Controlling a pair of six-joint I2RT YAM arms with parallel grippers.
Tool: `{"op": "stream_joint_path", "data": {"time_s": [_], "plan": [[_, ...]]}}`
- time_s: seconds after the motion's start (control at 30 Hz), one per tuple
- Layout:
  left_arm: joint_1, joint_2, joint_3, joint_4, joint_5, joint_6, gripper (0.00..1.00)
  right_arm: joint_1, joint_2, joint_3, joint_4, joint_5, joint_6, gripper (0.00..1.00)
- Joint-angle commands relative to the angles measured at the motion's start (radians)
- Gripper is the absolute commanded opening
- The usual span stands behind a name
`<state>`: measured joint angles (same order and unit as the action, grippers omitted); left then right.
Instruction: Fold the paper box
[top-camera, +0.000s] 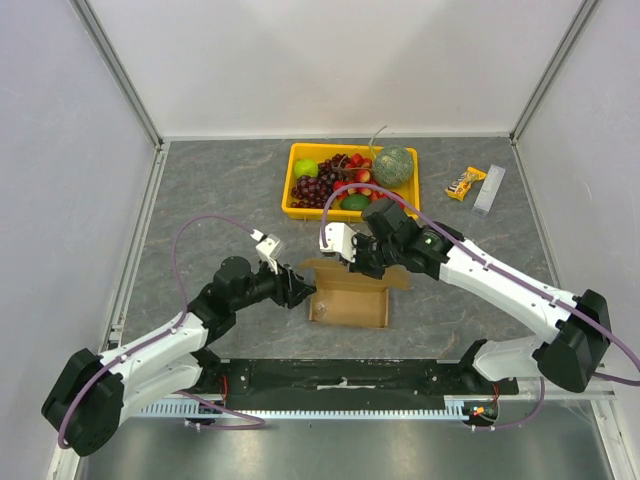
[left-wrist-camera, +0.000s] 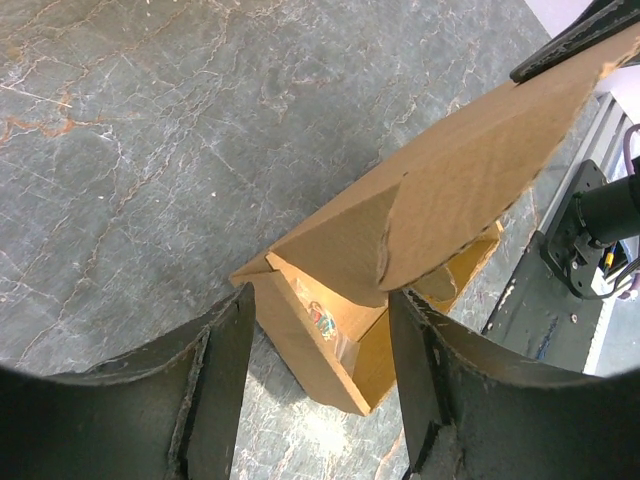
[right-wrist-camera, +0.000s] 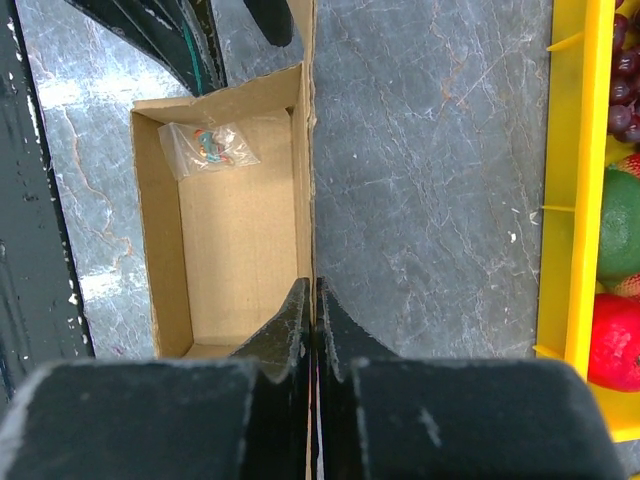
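The paper box (top-camera: 350, 300) is a brown cardboard tray lying open on the grey table, with its lid panel (left-wrist-camera: 470, 170) raised over it. A small clear bag (right-wrist-camera: 210, 145) with coloured bits lies inside the box (right-wrist-camera: 240, 230). My right gripper (top-camera: 352, 262) is shut on the lid's edge, and in its wrist view the fingers (right-wrist-camera: 313, 285) pinch the thin panel edge-on. My left gripper (top-camera: 300, 290) is open at the box's left end. In its wrist view (left-wrist-camera: 322, 300) the end of the box (left-wrist-camera: 320, 345) sits just beyond the spread fingers.
A yellow fruit tray (top-camera: 300, 205) with grapes, a melon (top-camera: 394, 166) and other fruit stands behind the box; its wall shows in the right wrist view (right-wrist-camera: 570, 200). A snack packet (top-camera: 466, 183) and a white bar (top-camera: 489, 189) lie at the back right. A black rail (top-camera: 340, 380) runs along the near edge.
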<state>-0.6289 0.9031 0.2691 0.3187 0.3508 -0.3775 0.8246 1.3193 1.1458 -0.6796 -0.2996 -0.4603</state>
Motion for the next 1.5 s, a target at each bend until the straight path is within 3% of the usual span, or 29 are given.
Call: {"op": "stream_joint_path", "data": {"time_s": [0.0,0.4,0.57,0.83,1.0,1.1,1.17,1.27,1.33,1.47], "plan": [[-0.009,0.013,0.042,0.066,0.034,0.012,0.62,-0.004,0.023,0.022,0.038,-0.032,0.003,0.08],[-0.015,0.025,-0.007,0.094,-0.013,-0.006,0.61,-0.004,0.020,0.025,0.051,-0.029,0.006,0.18],[-0.015,0.045,-0.004,0.100,-0.015,-0.004,0.61,-0.005,0.000,0.023,0.071,0.010,0.032,0.27],[-0.018,0.045,-0.008,0.102,-0.018,-0.006,0.60,-0.010,-0.132,0.037,0.160,0.273,0.242,0.49],[-0.017,0.045,-0.010,0.100,-0.021,-0.005,0.60,-0.028,-0.233,0.028,0.210,0.401,0.365,0.54],[-0.017,0.051,-0.004,0.100,-0.021,-0.005,0.60,-0.050,-0.261,0.020,0.216,0.586,0.458,0.58],[-0.018,0.054,0.002,0.099,-0.019,-0.006,0.60,-0.077,-0.249,0.017,0.187,0.719,0.526,0.57],[-0.017,0.057,0.015,0.092,-0.018,-0.004,0.60,-0.157,-0.195,0.022,0.118,0.781,0.618,0.50],[-0.017,0.062,0.024,0.086,-0.018,-0.001,0.60,-0.234,-0.160,0.022,0.078,0.765,0.670,0.43],[-0.018,0.068,0.045,0.071,-0.019,0.003,0.60,-0.416,-0.111,-0.029,0.069,0.582,0.719,0.24]]}}
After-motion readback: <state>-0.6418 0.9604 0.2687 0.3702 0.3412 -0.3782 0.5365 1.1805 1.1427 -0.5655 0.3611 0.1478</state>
